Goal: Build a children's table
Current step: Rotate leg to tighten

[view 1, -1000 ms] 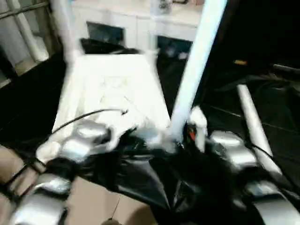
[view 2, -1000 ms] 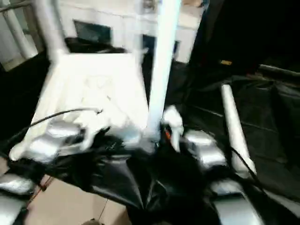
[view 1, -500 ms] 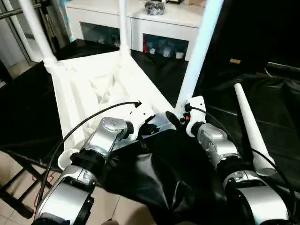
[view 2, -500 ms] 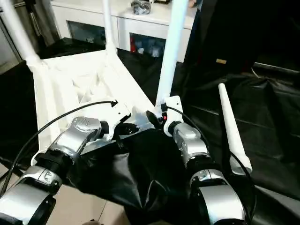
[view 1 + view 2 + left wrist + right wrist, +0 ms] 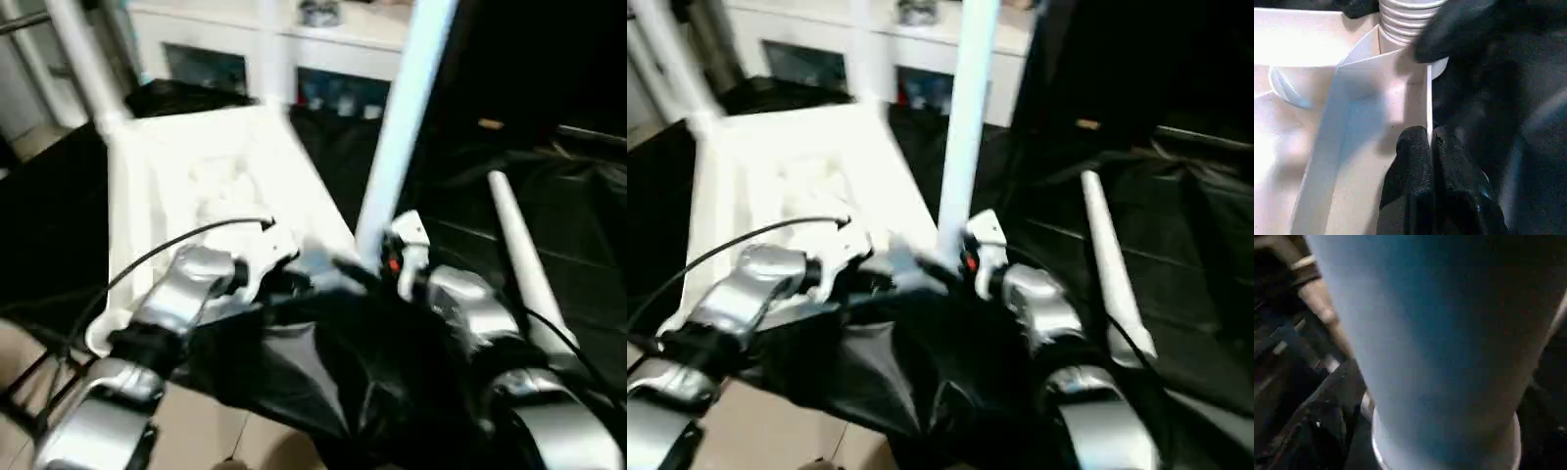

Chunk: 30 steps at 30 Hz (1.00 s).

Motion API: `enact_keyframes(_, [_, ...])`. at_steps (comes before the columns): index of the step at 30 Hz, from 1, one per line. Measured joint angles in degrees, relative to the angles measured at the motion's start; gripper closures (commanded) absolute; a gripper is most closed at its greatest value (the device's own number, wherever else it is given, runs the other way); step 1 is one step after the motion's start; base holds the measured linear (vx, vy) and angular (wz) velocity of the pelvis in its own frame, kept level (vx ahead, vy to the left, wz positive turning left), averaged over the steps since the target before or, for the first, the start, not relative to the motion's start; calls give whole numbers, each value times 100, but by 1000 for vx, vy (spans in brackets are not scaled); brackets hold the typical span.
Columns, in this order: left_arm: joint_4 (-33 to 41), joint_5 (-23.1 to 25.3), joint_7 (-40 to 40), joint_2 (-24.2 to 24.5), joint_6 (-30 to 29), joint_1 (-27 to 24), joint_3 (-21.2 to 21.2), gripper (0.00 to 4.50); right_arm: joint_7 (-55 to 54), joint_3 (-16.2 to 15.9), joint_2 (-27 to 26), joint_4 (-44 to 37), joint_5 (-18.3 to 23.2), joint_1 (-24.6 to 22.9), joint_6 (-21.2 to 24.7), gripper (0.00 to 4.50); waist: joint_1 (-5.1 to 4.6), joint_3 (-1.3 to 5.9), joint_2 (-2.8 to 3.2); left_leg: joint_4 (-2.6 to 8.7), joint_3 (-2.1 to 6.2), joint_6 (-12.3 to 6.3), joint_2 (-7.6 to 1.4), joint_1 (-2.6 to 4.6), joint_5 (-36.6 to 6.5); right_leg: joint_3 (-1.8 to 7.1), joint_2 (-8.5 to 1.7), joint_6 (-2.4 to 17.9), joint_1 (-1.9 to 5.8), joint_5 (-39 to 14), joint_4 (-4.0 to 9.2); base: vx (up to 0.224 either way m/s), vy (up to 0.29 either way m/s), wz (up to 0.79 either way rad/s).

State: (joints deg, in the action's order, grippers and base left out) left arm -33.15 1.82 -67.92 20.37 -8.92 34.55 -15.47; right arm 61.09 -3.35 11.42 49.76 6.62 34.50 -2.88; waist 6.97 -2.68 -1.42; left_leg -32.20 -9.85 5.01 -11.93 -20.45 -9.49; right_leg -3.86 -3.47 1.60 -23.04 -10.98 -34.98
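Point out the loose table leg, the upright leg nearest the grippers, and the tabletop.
loose leg [image 5: 519, 257], left eye view, mid-shaft, lying on the black sheet.
upright leg [image 5: 397, 147], left eye view, mid-shaft.
tabletop [image 5: 186, 157], left eye view, upturned underside.

Both silver forearms reach forward and angle inward, so the two wrists nearly meet. The left gripper [image 5: 1431, 139] is pinched tight, its two black fingers [image 5: 1413, 161] pressed together on a thin white edge of the tabletop [image 5: 196, 186]. The right gripper [image 5: 377, 269] sits just beside it, at the foot of an upright leg [image 5: 402, 117]; a black fingertip [image 5: 1449, 29] of it lies against the leg's ribbed end.
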Motion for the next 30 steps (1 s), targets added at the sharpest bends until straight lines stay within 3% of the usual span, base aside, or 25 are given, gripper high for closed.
enact_keyframes(4, [-22,0,-267,86,164,-8,-34,450,648,-174,244,-211,-22,-54,149,57,43,-6,-12,-10,0,-1,-1,-4,0,1,-1,0,0,0,-2,0,0,0])
enact_keyframes(6, [-23,0,-343,116,188,-7,-42,450,779,-193,271,-259,-11,-57,248,91,53,-7,-14,-11,1,-1,-2,-4,0,1,-1,0,1,0,-3,0,0,0])
enact_keyframes(12, [-21,-55,-573,188,193,-10,-62,450,1019,-241,340,-446,12,-91,508,137,120,-9,-17,-7,0,0,-2,-5,-1,0,0,-2,-1,-1,-2,0,0,0])
enact_keyframes(18, [-29,-53,-477,151,167,-20,-46,450,884,-201,309,-432,1,-97,534,164,126,-7,-19,-10,0,0,-2,-3,0,1,0,-2,0,-1,-4,0,0,0])
enact_keyframes(20, [-116,-25,-177,44,121,-9,32,450,384,-75,182,-237,-24,-51,481,166,110,-4,-25,-11,0,1,-1,9,2,3,-1,-1,6,0,-8,0,0,0])
enact_keyframes(24, [-598,237,1106,-561,-115,338,143,450,-1951,355,-312,512,-92,430,388,169,-47,-5,-32,-23,1,6,4,33,5,8,-5,-26,13,-11,-18,0,0,0])
enact_keyframes(30, [-947,355,2009,-1020,-155,563,163,450,-3559,665,-665,857,-64,679,324,171,-56,1,-16,-12,2,6,5,36,5,8,-4,-16,14,-3,-21,0,0,0])
